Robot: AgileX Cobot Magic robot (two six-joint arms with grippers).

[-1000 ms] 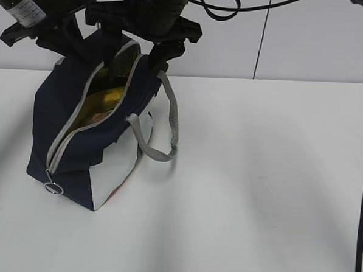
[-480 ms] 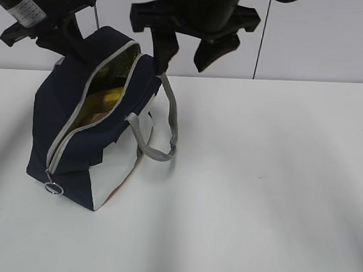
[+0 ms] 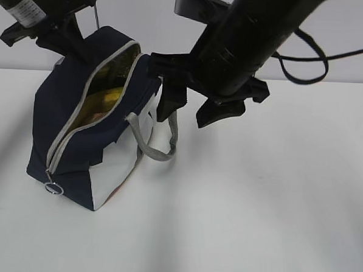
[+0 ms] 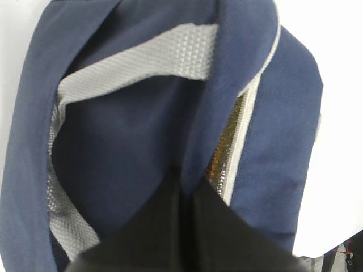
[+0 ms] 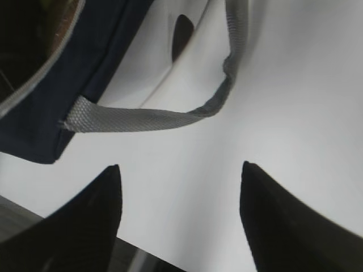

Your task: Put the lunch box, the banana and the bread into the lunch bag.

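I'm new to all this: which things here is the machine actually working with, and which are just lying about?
Part of the job:
- lunch bag, unzipped
- something yellow inside it, likely the banana
- left hand, pinching the bag's edge
- right hand, open and empty

Just there:
- white table

Both arms (image 3: pixel 247 48) are matte black with broad pointed fingers (image 5: pixel 272 221), trailing black cables (image 3: pixel 313 57) and a white label (image 3: pixel 27 9).

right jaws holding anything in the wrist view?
No: the right gripper has its jaws spread with only bare white table between them, beside the navy fabric lunch bag's grey strap handle.
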